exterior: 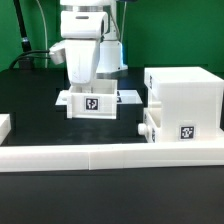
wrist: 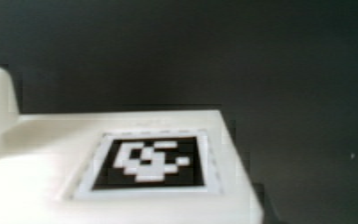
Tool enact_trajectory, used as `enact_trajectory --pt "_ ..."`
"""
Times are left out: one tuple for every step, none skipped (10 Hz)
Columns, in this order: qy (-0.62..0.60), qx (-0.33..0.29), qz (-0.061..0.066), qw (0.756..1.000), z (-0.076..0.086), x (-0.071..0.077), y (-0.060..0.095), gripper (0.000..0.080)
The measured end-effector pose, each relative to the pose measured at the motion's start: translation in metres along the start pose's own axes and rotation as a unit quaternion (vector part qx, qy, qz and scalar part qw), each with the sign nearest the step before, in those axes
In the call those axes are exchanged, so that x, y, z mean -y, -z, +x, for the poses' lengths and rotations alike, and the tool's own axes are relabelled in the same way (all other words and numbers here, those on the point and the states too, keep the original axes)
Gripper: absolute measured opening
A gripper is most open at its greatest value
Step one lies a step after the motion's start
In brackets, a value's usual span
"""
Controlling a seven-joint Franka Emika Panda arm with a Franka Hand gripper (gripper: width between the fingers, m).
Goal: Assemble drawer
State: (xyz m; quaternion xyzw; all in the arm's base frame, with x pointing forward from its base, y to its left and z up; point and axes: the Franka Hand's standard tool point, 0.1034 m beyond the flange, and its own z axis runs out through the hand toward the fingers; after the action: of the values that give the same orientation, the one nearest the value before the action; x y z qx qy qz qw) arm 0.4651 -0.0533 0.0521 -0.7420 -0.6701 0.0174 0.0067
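- Drawer parts in white plastic sit on a black table [exterior: 30, 185], seen in two views.
- In the exterior view, the tall boxy housing [exterior: 185, 100] stands toward that view's right, just behind the long low white border wall [exterior: 100, 155].
- One small tray [exterior: 165, 128] with a round knob sits in the housing's lower front, and it carries a black-and-white square tag [exterior: 186, 131] on its face.
- A second small tray [exterior: 95, 101] is near the middle of the exterior view, apart from the housing and on its left in that view.
- This second tray also shows a square tag [exterior: 94, 102] on its front face.
- The white robot gripper [exterior: 82, 85] hangs directly above the second tray, with its lower end at the tray's top edge.
- Its jaws are hidden by the gripper body and the tray, so it cannot be told whether they are wide, narrow, or holding the tray.
- The wrist view is blurred and shows the second tray [wrist: 51, 150] close up, with its tag [wrist: 149, 160] filling the lower middle against the dark table [wrist: 247, 50].
- A white rounded shape at the edge of the wrist view is too blurred to identify.
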Motion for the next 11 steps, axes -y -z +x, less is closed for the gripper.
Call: enact_trajectory --pt "0.0 0.0 0.0 1.0 0.0 0.0 0.0 0.0042" --pt "0.0 0.0 0.001 1.0 0.0 0.0 -0.001 0.0042" --pt "0.001 -0.001 0.001 1.0 0.002 -0.001 -0.001 0.0042" --pt "0.004 -0.001 0.0 1.0 0.005 -0.007 0.001 0.0042" --pt "0.01 -0.001 0.003 1.0 0.006 -0.016 0.003 0.0042" --pt "0.012 -0.001 0.001 1.0 0.009 -0.024 0.005 0.0042" --pt "0.011 -0.003 -0.012 1.0 0.009 -0.026 0.004 0.0042" --pt "0.011 -0.003 -0.007 1.0 0.008 -0.023 0.002 0.0042" --pt "0.01 -0.003 -0.007 1.0 0.008 -0.023 0.002 0.0042" --pt "0.009 -0.003 -0.01 1.0 0.01 -0.024 0.002 0.0042" --pt "0.012 -0.006 -0.02 1.0 0.016 -0.028 0.002 0.0042"
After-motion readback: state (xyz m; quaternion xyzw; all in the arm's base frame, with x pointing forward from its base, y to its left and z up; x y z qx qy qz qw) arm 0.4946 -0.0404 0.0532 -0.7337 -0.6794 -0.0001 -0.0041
